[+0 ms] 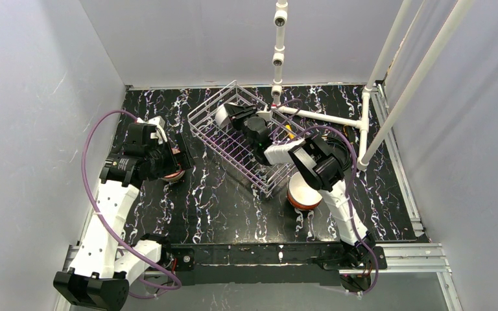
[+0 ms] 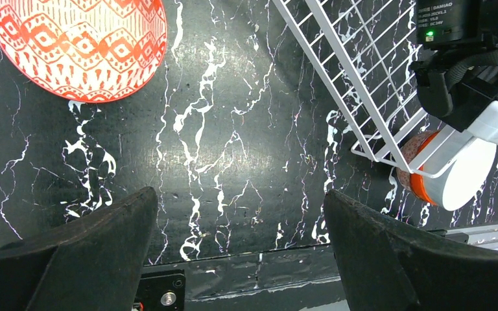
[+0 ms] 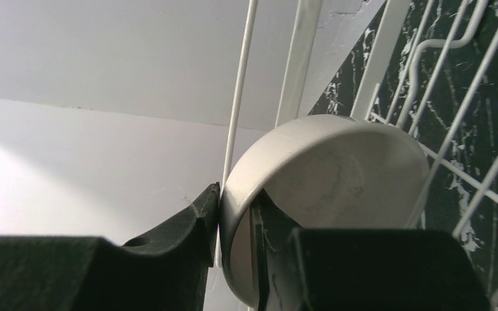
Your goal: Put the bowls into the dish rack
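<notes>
A white bowl (image 3: 337, 175) stands on edge in the far corner of the wire dish rack (image 3: 454, 129). My right gripper (image 3: 237, 210) straddles its rim. The outer finger is a hair off the wall, the inner one a little off the inside, so the jaws are open. From above, the same bowl (image 1: 224, 116) sits at the rack's (image 1: 233, 152) far left end with the right gripper (image 1: 235, 115) on it. My left gripper (image 2: 240, 214) hangs wide open over bare table, near an upright red-orange patterned bowl (image 2: 78, 45). More bowls (image 1: 303, 194) are stacked by the rack's near corner.
The stack (image 2: 454, 175) has a white inside, an orange band and a pink-speckled bowl, and touches the rack's corner wire (image 2: 421, 172). A white pipe frame (image 1: 324, 116) stands behind and to the right of the rack. Grey walls close in on both sides.
</notes>
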Tool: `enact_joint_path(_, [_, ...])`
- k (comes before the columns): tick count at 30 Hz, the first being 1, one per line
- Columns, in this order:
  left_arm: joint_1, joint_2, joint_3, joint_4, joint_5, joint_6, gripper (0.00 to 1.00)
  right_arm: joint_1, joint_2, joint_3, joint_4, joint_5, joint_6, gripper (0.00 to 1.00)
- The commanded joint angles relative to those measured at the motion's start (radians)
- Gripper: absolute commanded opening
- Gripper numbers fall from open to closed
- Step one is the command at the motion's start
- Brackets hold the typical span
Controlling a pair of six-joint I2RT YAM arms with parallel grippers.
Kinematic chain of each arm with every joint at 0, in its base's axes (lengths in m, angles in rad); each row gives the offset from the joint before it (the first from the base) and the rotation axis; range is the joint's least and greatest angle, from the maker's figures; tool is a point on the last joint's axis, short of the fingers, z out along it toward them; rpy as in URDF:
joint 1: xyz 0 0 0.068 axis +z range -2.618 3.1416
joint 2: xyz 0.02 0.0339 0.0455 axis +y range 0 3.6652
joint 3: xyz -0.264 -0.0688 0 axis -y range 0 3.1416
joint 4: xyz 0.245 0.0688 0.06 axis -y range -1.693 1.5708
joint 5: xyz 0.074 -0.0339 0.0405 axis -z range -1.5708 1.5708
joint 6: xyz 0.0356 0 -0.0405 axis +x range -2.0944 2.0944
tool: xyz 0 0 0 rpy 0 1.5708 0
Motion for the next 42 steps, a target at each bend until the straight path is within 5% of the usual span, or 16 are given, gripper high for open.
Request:
enact_joint_path(1, [0.003, -0.001, -0.01, 0.004, 0.008, 0.0, 0.98, -0.015, -0.063, -0.033, -0.127, 0.103, 0.092, 0.32])
enact_joint_path(6, [0.003, 0.001, -0.01, 0.004, -0.002, 0.0, 0.98, -0.012, -0.093, -0.053, -0.186, 0.128, 0.106, 0.32])
enact_joint_path(15, [0.003, 0.009, -0.011, 0.01, -0.005, -0.002, 0.98, -0.009, -0.147, -0.086, -0.281, 0.139, 0.106, 0.47])
enact_joint_path(20, [0.004, 0.01, -0.011, 0.014, -0.013, -0.002, 0.98, -0.006, -0.221, -0.12, -0.422, 0.182, 0.098, 0.59])
enact_joint_path(29, [0.004, 0.0, -0.01, 0.009, -0.03, -0.006, 0.98, -0.003, -0.319, -0.09, -0.675, 0.214, 0.028, 0.62])
enact_joint_path(42, [0.005, -0.09, -0.038, 0.043, -0.148, -0.042, 0.98, 0.002, -0.573, -0.189, -0.745, 0.22, -0.483, 0.7])
